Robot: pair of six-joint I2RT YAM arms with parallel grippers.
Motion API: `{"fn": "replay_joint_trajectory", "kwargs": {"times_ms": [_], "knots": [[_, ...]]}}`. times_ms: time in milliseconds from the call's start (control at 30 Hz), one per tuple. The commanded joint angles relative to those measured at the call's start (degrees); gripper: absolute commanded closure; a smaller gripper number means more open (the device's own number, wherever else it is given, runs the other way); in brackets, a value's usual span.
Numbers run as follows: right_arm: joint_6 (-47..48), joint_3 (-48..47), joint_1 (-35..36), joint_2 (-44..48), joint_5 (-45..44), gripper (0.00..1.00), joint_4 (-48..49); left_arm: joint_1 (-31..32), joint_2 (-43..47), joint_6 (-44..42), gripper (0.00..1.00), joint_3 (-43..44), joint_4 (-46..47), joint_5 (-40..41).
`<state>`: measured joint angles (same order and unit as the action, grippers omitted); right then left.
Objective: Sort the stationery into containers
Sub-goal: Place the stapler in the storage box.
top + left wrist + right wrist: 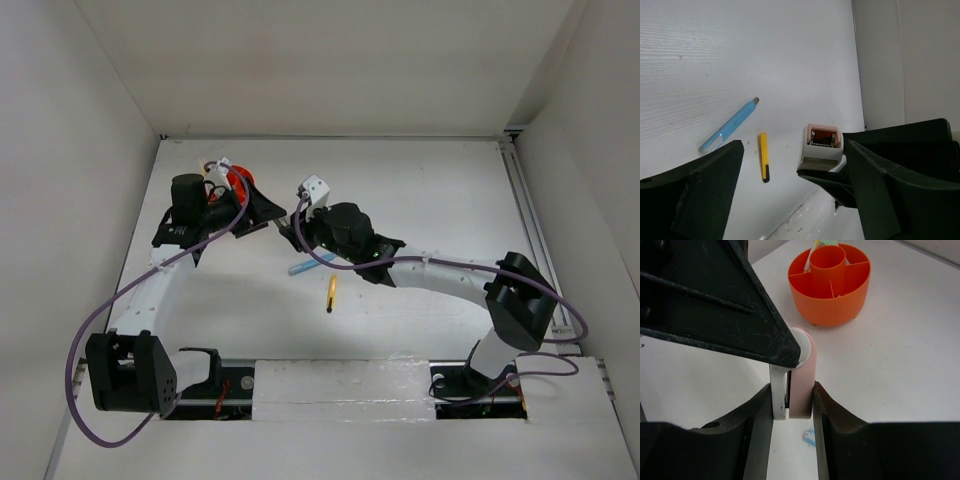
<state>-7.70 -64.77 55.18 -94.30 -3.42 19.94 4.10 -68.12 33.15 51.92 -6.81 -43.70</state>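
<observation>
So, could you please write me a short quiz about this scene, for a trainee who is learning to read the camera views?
1. True or false: the right hand grips the small pink-and-white stapler.
2. Which things lie on the white table? A: a light-blue plastic pen and a yellow utility knife with black end. B: red scissors. C: a green ruler.
3. What stands at the centre of the round orange plastic tub?
Key: 1 true. 2 A. 3 an upright orange tube, with dividers around it.
</observation>
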Motion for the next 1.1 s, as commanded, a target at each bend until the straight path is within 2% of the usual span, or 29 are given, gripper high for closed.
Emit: {"fn": "replay_joint_trajectory", "kwargs": {"times_ms": [0,133,167,233,300,533,567,600,633,700,767,800,900,1067], "knots": [[0.5,-1.6,-0.3,1.4,1.1,1.0,5.6,-0.1,0.9,0.2,0.24,0.8,2.9,-3.3],[1.0,-2.1,-0.9,0.9,1.1,1.0,6.2,-0.1,0.9,0.2,0.47,1.3,2.9,-3.8],[1.0,-2.7,-0.9,0.9,1.1,1.0,6.2,-0.1,0.9,0.2,0.58,1.3,2.9,-3.8],[1.5,-2.7,-0.9,0.4,1.1,1.0,6.2,-0.1,0.4,0.2,0.67,1.3,2.9,-3.8],[1.6,-3.3,-0.9,0.3,1.1,1.0,6.7,-0.1,0.4,0.2,0.72,1.3,2.9,-3.8],[1.6,-4.0,-0.9,-0.8,4.5,1.0,8.3,-0.1,-1.9,1.4,0.73,0.8,6.3,-5.6],[1.6,-4.5,-0.9,-0.8,4.5,1.0,8.8,-0.1,-1.9,1.9,0.77,0.8,6.3,-5.6],[1.6,-4.5,-0.9,-0.8,6.0,1.0,8.8,-0.1,-2.5,1.9,0.86,0.8,7.1,-6.1],[1.6,-4.5,-0.9,-1.3,6.7,1.0,9.5,-0.1,-2.5,1.9,0.99,0.8,7.6,-6.1],[2.2,-4.5,-1.4,-1.8,8.8,1.0,10.6,-0.1,-2.5,2.5,1.0,0.8,7.1,-4.4],[2.7,-4.5,-2.0,-2.4,10.8,0.93,11.8,-0.1,-2.5,0.9,1.0,3.2,4.7,-1.0],[2.7,-4.5,-2.0,-2.4,11.8,0.77,13.2,-0.1,-1.2,0.3,1.0,4.0,3.5,4.1],[2.7,-3.8,-3.3,-3.0,15.0,0.55,14.5,-0.1,0.4,-0.2,1.0,6.7,-0.3,12.1],[2.2,-3.3,-6.0,-3.5,16.9,0.45,14.5,-0.1,0.4,-0.2,1.0,10.5,-5.0,19.7]]}}
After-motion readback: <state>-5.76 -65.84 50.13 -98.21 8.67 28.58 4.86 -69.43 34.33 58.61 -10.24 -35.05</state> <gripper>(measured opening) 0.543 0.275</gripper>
